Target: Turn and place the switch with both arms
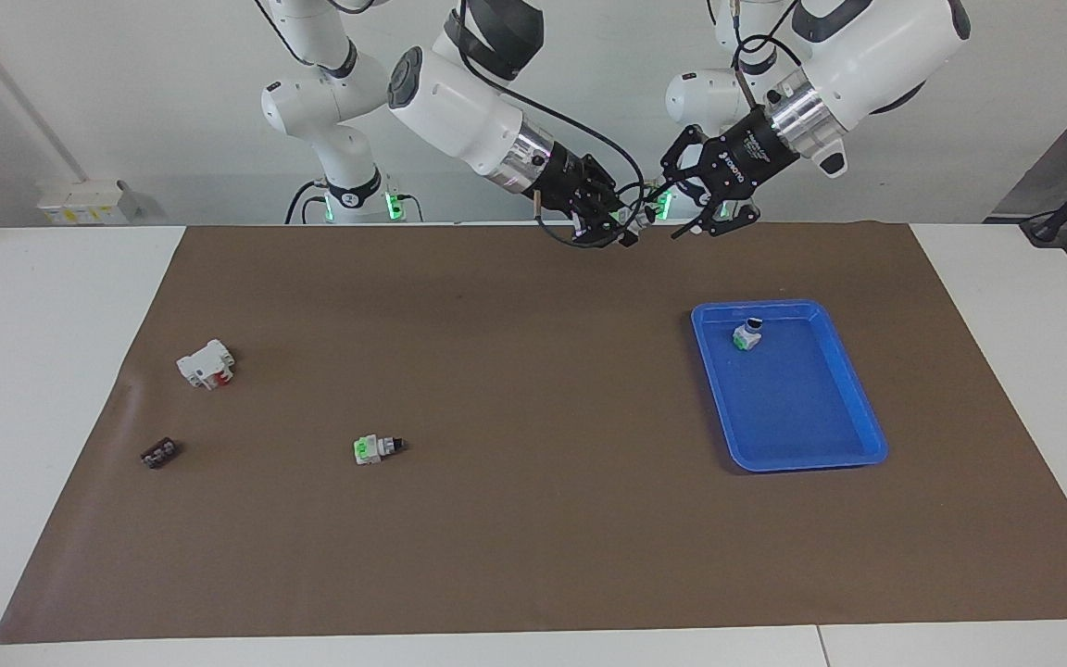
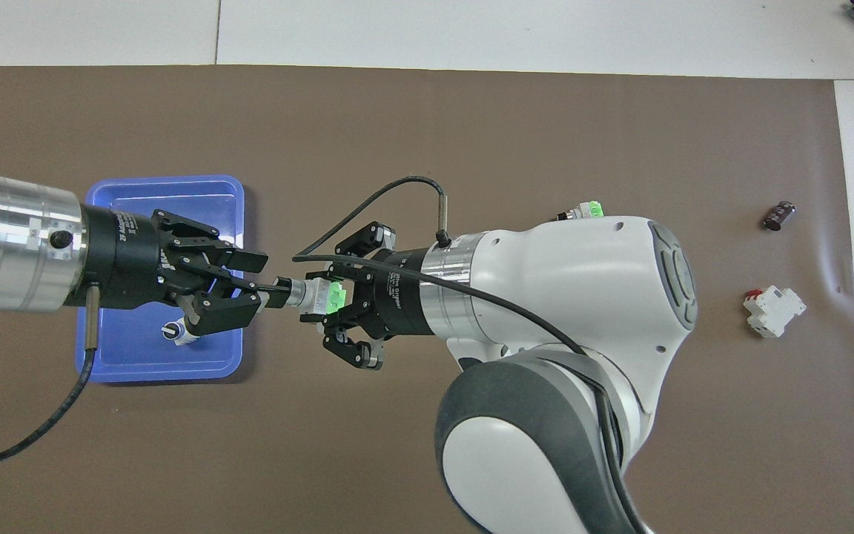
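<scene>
The right hand (image 2: 323,297) grips the switch (image 2: 316,294) by its body, held tilted in the air beside the blue tray (image 2: 112,367), so the left hand (image 2: 260,291) can pinch its knob.

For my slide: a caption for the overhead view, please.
Right gripper holds a switch in mid-air while the left gripper closes around its black knob.

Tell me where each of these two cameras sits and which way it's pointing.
Facing view: high across the table, facing the robots; shows both arms in part, the right gripper holding a switch in the air.
Overhead view: above the robots' end, looking steeply down; shows forearms, the left gripper at the knob.
Shared: held switch, blue tray, tray switch.
</scene>
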Controlling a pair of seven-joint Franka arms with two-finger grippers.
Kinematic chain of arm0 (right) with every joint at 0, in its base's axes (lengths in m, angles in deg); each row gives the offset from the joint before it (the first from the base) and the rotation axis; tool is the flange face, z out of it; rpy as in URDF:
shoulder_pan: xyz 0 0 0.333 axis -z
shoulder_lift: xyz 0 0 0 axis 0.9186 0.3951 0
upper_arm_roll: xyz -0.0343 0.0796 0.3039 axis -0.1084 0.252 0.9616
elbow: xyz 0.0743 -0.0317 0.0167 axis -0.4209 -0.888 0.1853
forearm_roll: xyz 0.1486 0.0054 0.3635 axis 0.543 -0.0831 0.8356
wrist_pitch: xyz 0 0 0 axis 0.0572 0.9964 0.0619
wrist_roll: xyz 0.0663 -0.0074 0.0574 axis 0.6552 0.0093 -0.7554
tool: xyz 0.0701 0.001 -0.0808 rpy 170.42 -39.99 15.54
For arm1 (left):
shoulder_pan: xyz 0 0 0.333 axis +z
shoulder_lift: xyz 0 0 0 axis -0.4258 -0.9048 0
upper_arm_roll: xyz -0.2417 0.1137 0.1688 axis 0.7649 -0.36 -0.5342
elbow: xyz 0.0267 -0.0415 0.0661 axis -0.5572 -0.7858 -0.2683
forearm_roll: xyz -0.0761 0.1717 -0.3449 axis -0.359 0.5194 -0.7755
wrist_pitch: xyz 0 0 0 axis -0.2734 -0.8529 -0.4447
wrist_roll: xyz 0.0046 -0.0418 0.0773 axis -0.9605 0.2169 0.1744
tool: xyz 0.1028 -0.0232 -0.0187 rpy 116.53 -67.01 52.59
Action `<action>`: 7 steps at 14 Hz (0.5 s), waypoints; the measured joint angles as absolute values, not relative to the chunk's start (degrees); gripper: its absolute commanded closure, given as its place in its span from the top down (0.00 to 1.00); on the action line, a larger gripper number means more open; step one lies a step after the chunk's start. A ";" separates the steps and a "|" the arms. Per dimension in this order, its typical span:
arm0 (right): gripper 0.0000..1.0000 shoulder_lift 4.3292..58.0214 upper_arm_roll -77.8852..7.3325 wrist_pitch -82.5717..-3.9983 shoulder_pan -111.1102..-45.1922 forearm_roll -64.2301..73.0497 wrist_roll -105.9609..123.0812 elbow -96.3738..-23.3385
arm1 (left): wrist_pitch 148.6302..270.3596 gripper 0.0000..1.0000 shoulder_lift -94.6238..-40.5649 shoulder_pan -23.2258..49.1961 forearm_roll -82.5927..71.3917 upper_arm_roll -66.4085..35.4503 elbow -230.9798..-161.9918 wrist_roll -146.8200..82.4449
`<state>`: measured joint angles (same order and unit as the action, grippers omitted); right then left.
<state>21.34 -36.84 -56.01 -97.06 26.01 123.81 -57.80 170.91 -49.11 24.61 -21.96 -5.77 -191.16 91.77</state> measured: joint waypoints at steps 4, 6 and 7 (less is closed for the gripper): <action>0.00 21.34 -36.88 -55.96 -97.04 26.02 123.81 -57.80 | 170.88 0.23 -49.00 24.60 -22.17 -5.38 -191.16 92.27; 0.00 21.41 -36.94 -55.96 -97.03 26.02 123.81 -57.81 | 170.46 0.14 -48.82 24.59 -22.53 -5.32 -191.16 92.44; 0.00 21.39 -36.93 -55.96 -97.03 26.02 123.81 -57.79 | 170.46 0.08 -48.77 24.59 -22.53 -5.32 -191.16 92.52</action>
